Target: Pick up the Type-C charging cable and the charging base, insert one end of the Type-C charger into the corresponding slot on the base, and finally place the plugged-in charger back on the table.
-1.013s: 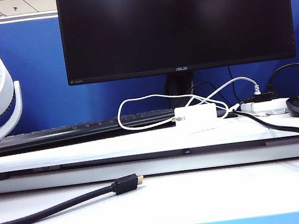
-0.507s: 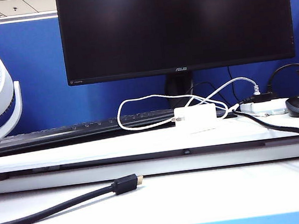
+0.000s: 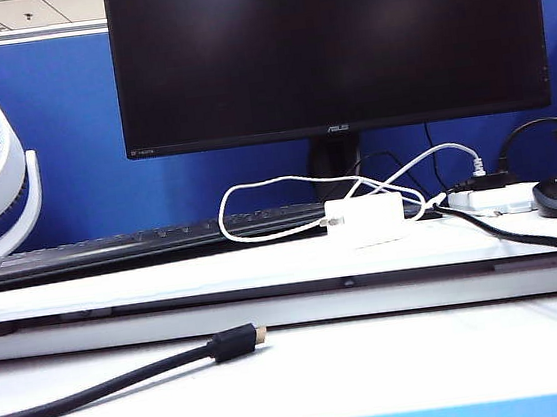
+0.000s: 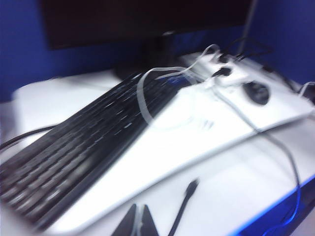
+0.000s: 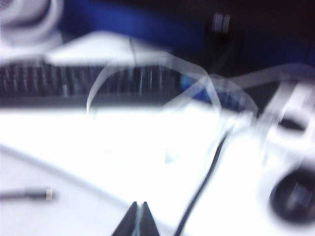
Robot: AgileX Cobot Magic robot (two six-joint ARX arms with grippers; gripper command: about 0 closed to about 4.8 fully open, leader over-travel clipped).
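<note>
A: Where are the cable and the base?

B: Both sit on the raised shelf of the table, in front of the monitor stand. In the exterior view the base lies a little right of centre, long axis running 9 to 3 o'clock. The cable loops off it toward 9 o'clock, and its connector appears already seated in the base's 9 o'clock end.

A: So the plugging looks done?

B: I judge so, and the pair rests on the shelf. Nothing is held.

A: The grippers?

B: Neither shows in the exterior view. The left gripper is clenched, tips together, empty, above the front of the table near the black cable. The right gripper is also pinched closed and empty; its view is badly blurred.

A: Which way does the base lie from each?

B: Ahead of both, beyond the shelf edge, well apart from either. From the left gripper it lies toward about 1 o'clock, past the keyboard. From the right, the cable loop sits near 12 o'clock; I can't pick out the base in the glare.

A: Which arm is nearer?

B: Probably the right, since the base sits right of centre, but that's a guess.
</note>
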